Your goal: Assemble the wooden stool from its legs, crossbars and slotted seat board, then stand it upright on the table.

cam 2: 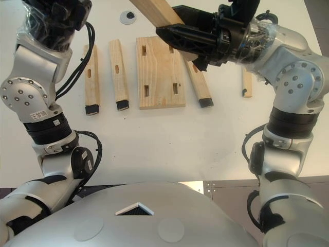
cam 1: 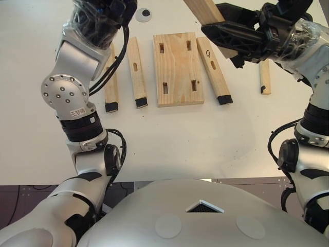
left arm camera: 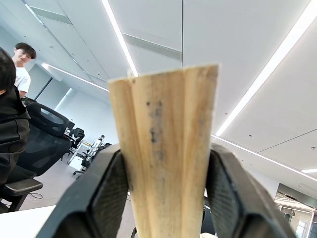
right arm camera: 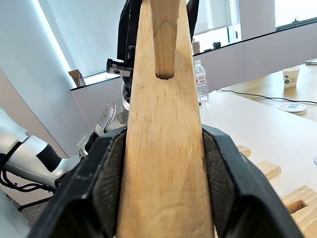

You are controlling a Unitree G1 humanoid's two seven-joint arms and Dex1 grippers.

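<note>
The step in hand looks like the first joint, made in the air above the tabletop: a crossbar being mated to a leg. The left gripper is raised at the far left, its ribbed black jaws pinching a pale wooden piece with a rough, stained end grain. Below it one leg lies flat, partly crossed by the arm's cables, and just beside it lies a second leg. Both are tapered pine slats with an oval slot and a black foot cap. A small round cap lies near their far ends. The seat board lies flat in the middle, a plain rectangle cut with four small slots. Just right of it lies a third leg, marked with a pen. Above that, the right gripper has its jaws clamped on the slotted leg, held well off the surface. In the right wrist view a narrower strip meets its slot, though I cannot tell whether it is seated. A short crossbar lies at the far right. The next move probably calls for lining tenon and slot squarely, then pressing straight in, since bare softwood binds if skewed.
</note>
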